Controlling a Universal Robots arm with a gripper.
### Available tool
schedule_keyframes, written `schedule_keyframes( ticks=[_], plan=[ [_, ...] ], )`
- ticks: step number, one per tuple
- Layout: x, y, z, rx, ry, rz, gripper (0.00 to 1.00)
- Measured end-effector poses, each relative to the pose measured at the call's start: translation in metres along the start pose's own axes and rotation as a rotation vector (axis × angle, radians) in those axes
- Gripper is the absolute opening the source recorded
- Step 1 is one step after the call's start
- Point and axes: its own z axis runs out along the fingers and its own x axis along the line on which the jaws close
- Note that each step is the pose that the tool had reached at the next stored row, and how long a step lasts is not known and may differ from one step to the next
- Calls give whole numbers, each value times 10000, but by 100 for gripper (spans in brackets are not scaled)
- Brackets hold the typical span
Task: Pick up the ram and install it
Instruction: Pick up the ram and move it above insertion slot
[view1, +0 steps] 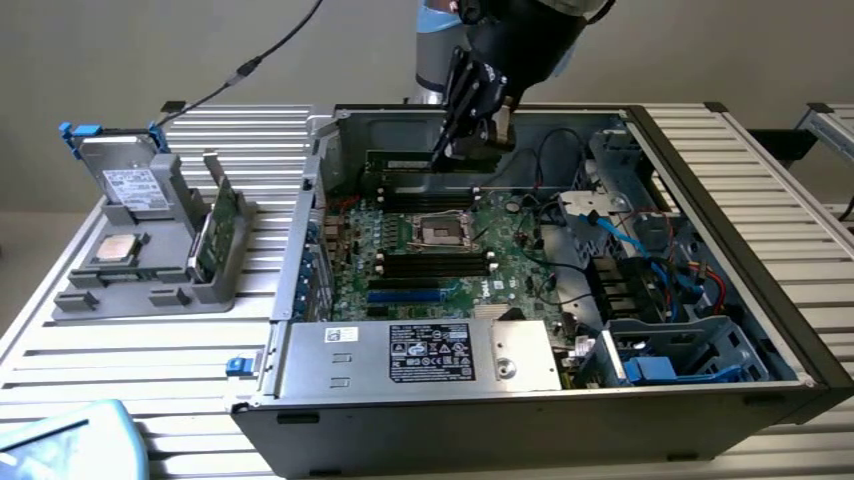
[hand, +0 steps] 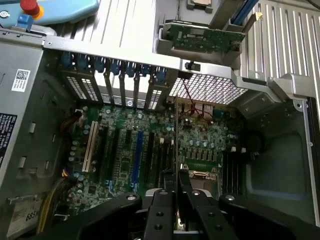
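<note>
Wrist view gives us the pincer (hand: 176, 176) most plainly: its two black fingers (hand: 162, 200) stand nearly together, with only a narrow gap between them, and in that gap sits the ram (hand: 176, 135), seen edge-on as a thin dark line reaching out over the motherboard (hand: 125, 150); we read the pincer as clenched on the ram, one pad against each face of the board. The ram's edge runs parallel to the long expansion slots, the blue slot (hand: 137, 155) among them, and passes beside the CPU socket (hand: 202, 176).

Seen from the exterior view, the arm reaches down into the open computer case (view1: 747, 300), and the pincer (view1: 465, 155) hangs low near the far wall, over the black memory slots (view1: 427, 185) beyond the CPU socket (view1: 441, 230); the ram (view1: 400, 158) shows as a slim green strip lying along those slots, towards the exterior view's left of the fingers; whether its lower edge touches a slot we cannot tell.

Nearer the camera the power supply (view1: 441, 352) lies along the case's front wall; blue cables (view1: 641, 240) cross the case on the exterior view's right. Outside the case, on the exterior view's left, a grey holder (view1: 147, 290) on the slatted table (view1: 134, 360) carries a larger green circuit card (view1: 220, 225) standing on edge, well apart from the pincer.
</note>
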Motion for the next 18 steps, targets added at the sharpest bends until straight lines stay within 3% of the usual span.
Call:
schedule_keyframes(
  ticks=[5,14,18],
  plan=[
    [-27,-54,97,7,47,150,15],
    [-36,-124,221,99,-1,615,15],
    [-76,-140,253,168,70,647,15]
  ],
)
